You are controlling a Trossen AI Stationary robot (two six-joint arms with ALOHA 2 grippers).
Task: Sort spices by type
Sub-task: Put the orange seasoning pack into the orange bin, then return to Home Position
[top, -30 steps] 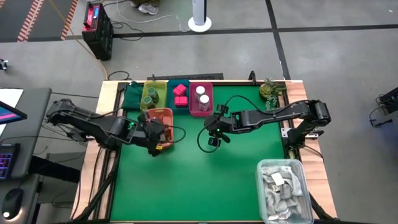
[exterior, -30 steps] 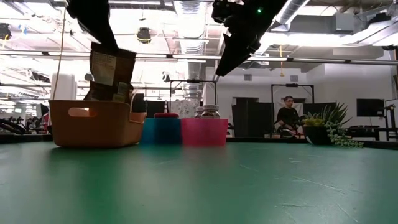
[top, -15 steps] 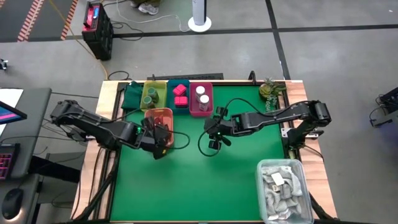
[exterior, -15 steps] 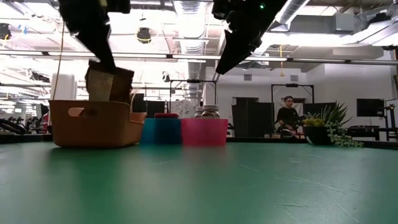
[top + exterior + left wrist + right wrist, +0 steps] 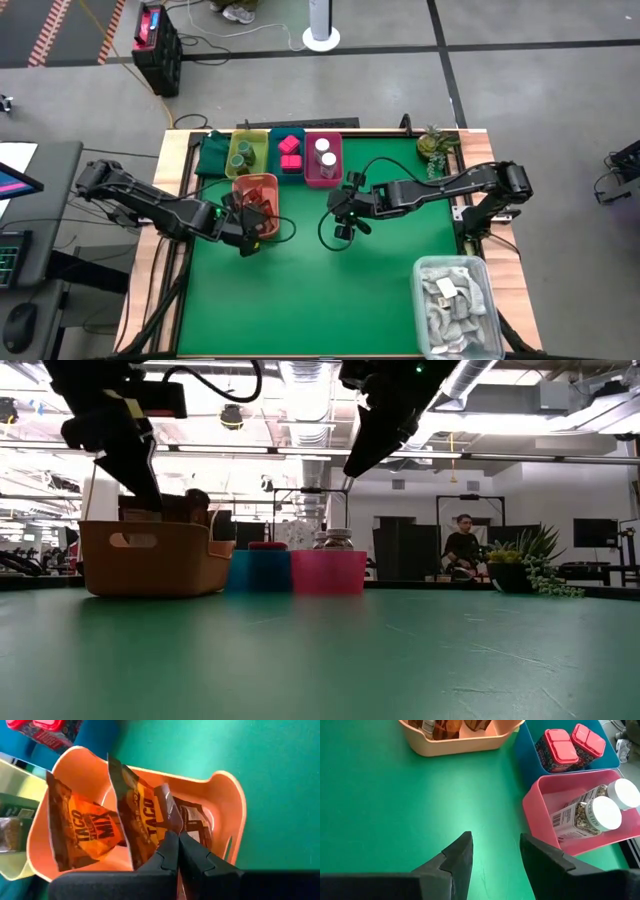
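Now the left gripper [image 5: 176, 851], fingers pinched on a taco sachet [image 5: 145, 822], has lowered it into the orange tray [image 5: 256, 205] beside a second sachet [image 5: 77, 827], near the table's far edge by two pink packs [image 5: 570, 745] and two white-capped jars [image 5: 592, 810], while the right gripper [image 5: 495, 855] hovers spread mid-table.

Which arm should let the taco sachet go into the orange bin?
Left. Its tool is shut on the taco sachet, already down inside the orange bin. The right tool hangs open and empty over bare mat.
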